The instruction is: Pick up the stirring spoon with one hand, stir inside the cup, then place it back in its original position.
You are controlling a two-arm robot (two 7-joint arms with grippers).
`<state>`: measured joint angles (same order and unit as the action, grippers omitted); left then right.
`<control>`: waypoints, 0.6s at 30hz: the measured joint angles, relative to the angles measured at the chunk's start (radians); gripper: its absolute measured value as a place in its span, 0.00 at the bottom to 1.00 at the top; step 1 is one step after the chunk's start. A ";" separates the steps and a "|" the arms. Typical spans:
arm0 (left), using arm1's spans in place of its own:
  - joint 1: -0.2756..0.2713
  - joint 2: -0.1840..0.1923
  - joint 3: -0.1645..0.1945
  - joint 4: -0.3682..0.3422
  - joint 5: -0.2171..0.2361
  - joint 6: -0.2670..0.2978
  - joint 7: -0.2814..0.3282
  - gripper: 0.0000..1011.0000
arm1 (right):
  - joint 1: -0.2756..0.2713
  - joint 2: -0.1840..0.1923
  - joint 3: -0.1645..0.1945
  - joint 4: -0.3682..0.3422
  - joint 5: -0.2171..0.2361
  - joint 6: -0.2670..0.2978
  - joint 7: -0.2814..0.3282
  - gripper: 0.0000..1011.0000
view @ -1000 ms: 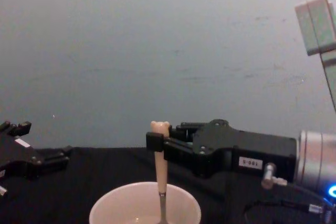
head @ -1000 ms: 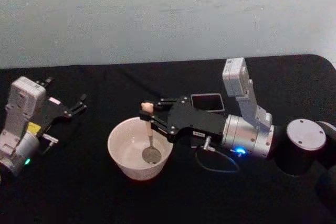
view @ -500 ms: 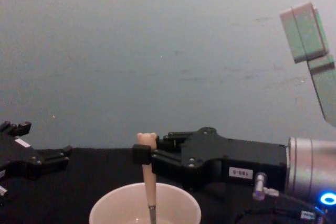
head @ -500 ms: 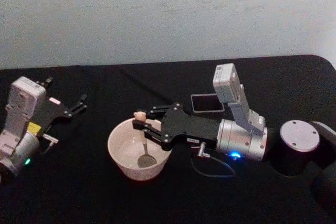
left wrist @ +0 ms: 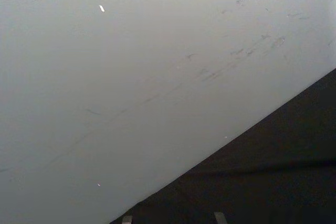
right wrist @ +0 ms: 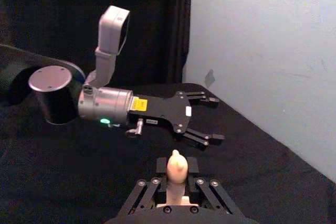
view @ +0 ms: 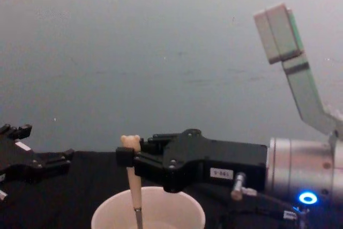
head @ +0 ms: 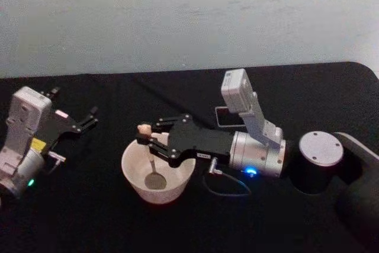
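The right gripper (head: 145, 135) is clamped on the spoon (head: 155, 180) just below its bear-head top. The spoon hangs nearly upright beneath the fingertips. Its metal bowl sits inside the cup (head: 157, 196), near the bottom. The left gripper (head: 73, 103) lies well apart, with its fingers spread.

My right gripper (head: 144, 136) black, its wrist (head: 260, 153) silver with a blue light (head: 251, 172) | stirring spoon (view: 133, 185) beige handle, shiny metal bowl | cup (head: 159, 194) cream-white | tablecloth (head: 89, 223) black | wall (head: 177, 16) pale grey | my left gripper (head: 74, 102) black
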<state>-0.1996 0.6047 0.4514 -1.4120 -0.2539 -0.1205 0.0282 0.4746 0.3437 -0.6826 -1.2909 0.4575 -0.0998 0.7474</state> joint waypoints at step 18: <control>0.000 0.000 0.000 0.000 0.000 0.000 0.000 0.99 | 0.055 -0.052 0.015 0.111 -0.040 -0.012 -0.035 0.21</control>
<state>-0.1996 0.6047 0.4514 -1.4120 -0.2540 -0.1205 0.0283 0.5296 0.2915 -0.6680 -1.1800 0.4174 -0.1116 0.7123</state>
